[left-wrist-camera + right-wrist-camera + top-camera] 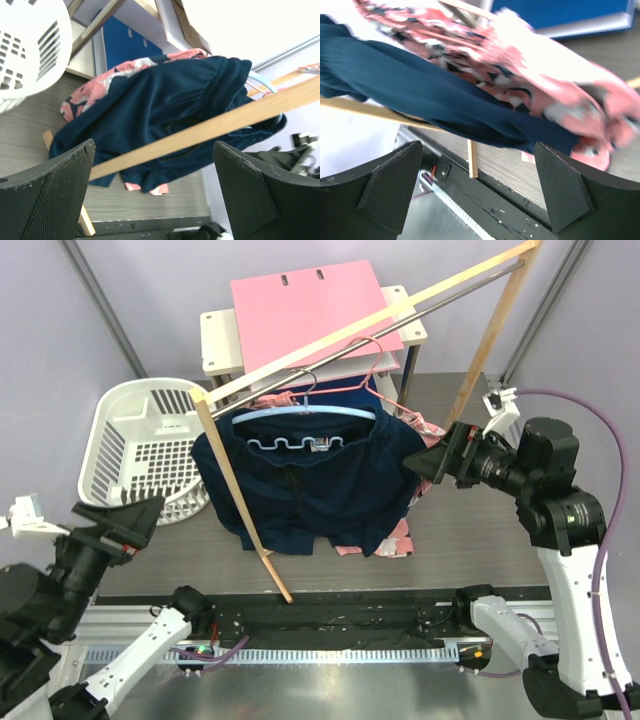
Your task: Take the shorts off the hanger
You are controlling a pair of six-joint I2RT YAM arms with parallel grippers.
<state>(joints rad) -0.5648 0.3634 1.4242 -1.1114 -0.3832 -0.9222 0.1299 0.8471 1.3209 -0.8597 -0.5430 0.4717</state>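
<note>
The dark navy shorts (300, 485) hang on a light blue hanger (300, 416) from the rail. Behind them on a pink hanger are the salmon pink printed shorts (395, 538), mostly hidden. My right gripper (428, 462) is open, level with the navy pair's right edge; whether it touches the cloth I cannot tell. In its wrist view the navy shorts (420, 90) and pink shorts (545, 85) lie ahead of the open right gripper (477, 185). My left gripper (135, 520) is open at the lower left, well apart. The left wrist view shows navy shorts (170, 100) beyond the empty left gripper (155, 190).
A wooden rack post (240, 510) slants across in front of the shorts, its foot near the table's front edge. A metal rail (340, 352) carries the hangers. A white laundry basket (140, 440) stands at the left. A pink board (310, 310) rests on a white stand behind.
</note>
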